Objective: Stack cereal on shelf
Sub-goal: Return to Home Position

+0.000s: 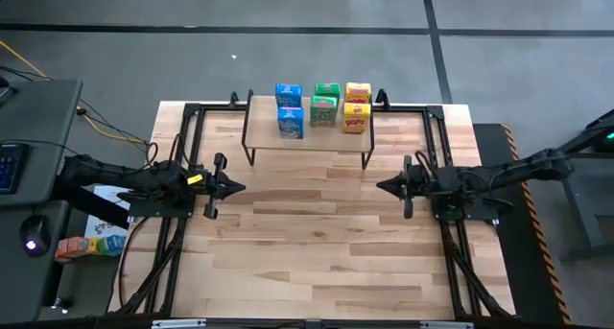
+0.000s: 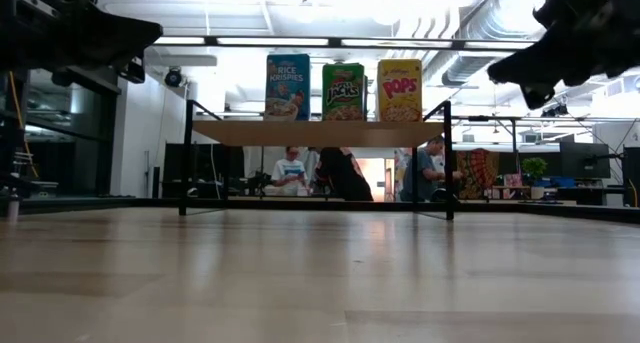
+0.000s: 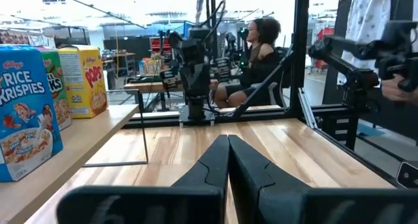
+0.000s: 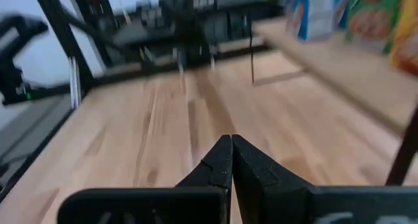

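Six cereal boxes (image 1: pixel 324 106) stand in two rows on the shelf (image 1: pixel 307 143). The left pincer (image 1: pixel 238 186) and right pincer (image 1: pixel 382 186) hang over the worktop (image 1: pixel 317 243), fingers pressed together, holding nothing. Each arm should retract level, clear of the shelf legs.

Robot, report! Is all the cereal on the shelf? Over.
Left gripper shut, empty. Right gripper shut, empty. Six cereal boxes on shelf. Nothing blocking.
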You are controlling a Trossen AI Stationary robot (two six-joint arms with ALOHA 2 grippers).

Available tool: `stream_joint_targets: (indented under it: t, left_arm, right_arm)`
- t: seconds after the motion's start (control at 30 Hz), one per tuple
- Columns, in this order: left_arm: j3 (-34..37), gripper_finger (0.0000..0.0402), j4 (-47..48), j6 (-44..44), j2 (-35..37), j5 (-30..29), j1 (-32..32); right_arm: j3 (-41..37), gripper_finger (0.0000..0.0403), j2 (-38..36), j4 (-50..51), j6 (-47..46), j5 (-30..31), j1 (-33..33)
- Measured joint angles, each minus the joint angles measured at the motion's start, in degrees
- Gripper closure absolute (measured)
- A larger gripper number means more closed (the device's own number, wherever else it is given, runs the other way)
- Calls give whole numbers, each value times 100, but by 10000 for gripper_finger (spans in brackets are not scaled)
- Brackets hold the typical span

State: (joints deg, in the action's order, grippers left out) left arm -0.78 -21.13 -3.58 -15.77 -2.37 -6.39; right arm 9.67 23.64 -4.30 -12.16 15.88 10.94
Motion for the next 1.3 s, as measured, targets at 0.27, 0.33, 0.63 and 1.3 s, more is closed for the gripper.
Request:
stream_joint_targets:
  t: [0.27,0.33,0.63,1.3]
  left_arm:
    - [-1,401,33,-4,0,0,0]
    - [0,401,33,-4,0,0,0]
    - [-1,401,33,-5,-2,0,0]
    - [-7,401,938,-4,205,0,-2]
  right_arm:
    - [-668,402,-1265,-364,399,-895,-848]
    - [-682,402,-1413,-247,519,-1068,-920]
    - [-909,403,-1493,-288,1028,-1020,-658]
    - [-912,403,-1567,205,575,-967,-627]
